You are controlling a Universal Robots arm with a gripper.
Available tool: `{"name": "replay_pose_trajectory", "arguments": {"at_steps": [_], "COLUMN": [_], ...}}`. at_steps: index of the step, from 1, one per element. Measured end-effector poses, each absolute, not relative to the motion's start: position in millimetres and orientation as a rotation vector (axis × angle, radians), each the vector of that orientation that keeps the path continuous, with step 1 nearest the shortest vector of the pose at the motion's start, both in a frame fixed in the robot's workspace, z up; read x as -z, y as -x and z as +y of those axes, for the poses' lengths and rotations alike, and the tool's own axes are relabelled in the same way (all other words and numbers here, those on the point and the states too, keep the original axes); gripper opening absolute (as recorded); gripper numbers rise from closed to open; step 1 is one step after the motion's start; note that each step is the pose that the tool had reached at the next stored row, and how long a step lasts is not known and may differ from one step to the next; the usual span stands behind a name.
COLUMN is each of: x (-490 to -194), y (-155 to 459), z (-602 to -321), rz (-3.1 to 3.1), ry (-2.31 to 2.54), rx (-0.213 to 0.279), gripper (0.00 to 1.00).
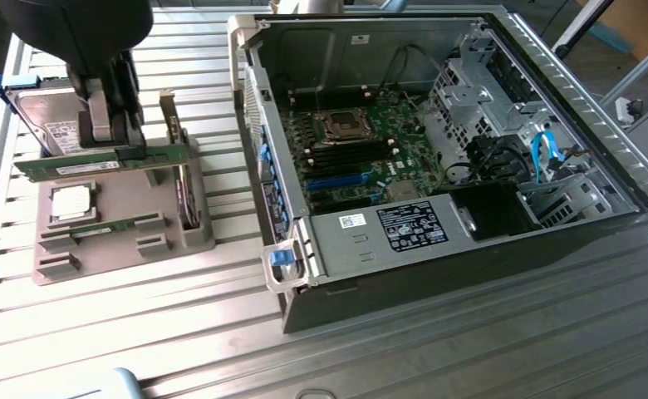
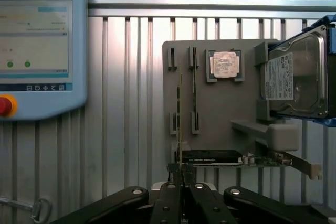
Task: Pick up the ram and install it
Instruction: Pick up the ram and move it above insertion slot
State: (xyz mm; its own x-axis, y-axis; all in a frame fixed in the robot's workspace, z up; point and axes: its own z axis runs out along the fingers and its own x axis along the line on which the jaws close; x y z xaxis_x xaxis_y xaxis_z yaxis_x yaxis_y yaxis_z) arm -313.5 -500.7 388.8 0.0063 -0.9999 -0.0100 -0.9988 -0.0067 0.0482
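Observation:
My gripper (image 1: 111, 137) hangs over the grey parts holder (image 1: 81, 253) at the exterior view's left, shut on a ram (image 1: 91, 165). That long green stick is level and lifted well above the holder. From the wrist camera the held ram (image 2: 180, 124) is a thin edge running out from between the shut fingers (image 2: 168, 198). A second ram (image 1: 114, 226) still sits in its holder slot (image 2: 194, 87). The open computer case (image 1: 435, 50) lies at the exterior view's right, with the motherboard's black memory slots (image 1: 352, 154) facing up.
The holder also carries a processor (image 2: 224, 65), a silver hard drive (image 2: 296, 77) and an expansion card (image 2: 231, 157). A teach pendant (image 2: 37, 45) lies on the ribbed metal table (image 1: 135, 332). Cables and drive cages fill the case's far side (image 1: 523, 158).

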Motion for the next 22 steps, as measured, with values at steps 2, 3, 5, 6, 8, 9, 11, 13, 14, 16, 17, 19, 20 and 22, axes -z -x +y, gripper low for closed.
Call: {"name": "replay_pose_trajectory", "arguments": {"at_steps": [2, 3, 5, 6, 8, 9, 11, 13, 14, 16, 17, 19, 20, 22], "x": [-389.1, -389.3, -389.6, -389.7, -390.1, -390.3, -390.6, -391.0, -391.2, -391.7, -392.0, -392.6, -392.8, -393.4], "y": [308.5, 306.1, 301.2, 298.7, 294.0, 291.5, 286.9, 282.2, 279.8, 274.7, 272.0, 266.8, 264.2, 258.0], "z": [-500.7, -500.7, -500.7, -500.7, -500.7, -500.7, -500.7, -500.7, -500.7, -500.7, -500.7, -500.8, -500.8, -500.8], "rz": [-2.194, -2.194, -2.194, -2.193, -2.193, -2.193, -2.193, -2.192, -2.192, -2.191, -2.191, -2.19, -2.19, -2.189], "ry": [-2.209, -2.208, -2.208, -2.208, -2.207, -2.207, -2.207, -2.206, -2.206, -2.206, -2.205, -2.205, -2.204, -2.204], "rx": [0.065, 0.065, 0.066, 0.067, 0.067, 0.068, 0.068, 0.069, 0.07, 0.071, 0.071, 0.073, 0.073, 0.075], "gripper": [0.12, 0.12, 0.12, 0.12, 0.12, 0.12, 0.12, 0.12, 0.12, 0.12, 0.12, 0.12, 0.12, 0.12]}}
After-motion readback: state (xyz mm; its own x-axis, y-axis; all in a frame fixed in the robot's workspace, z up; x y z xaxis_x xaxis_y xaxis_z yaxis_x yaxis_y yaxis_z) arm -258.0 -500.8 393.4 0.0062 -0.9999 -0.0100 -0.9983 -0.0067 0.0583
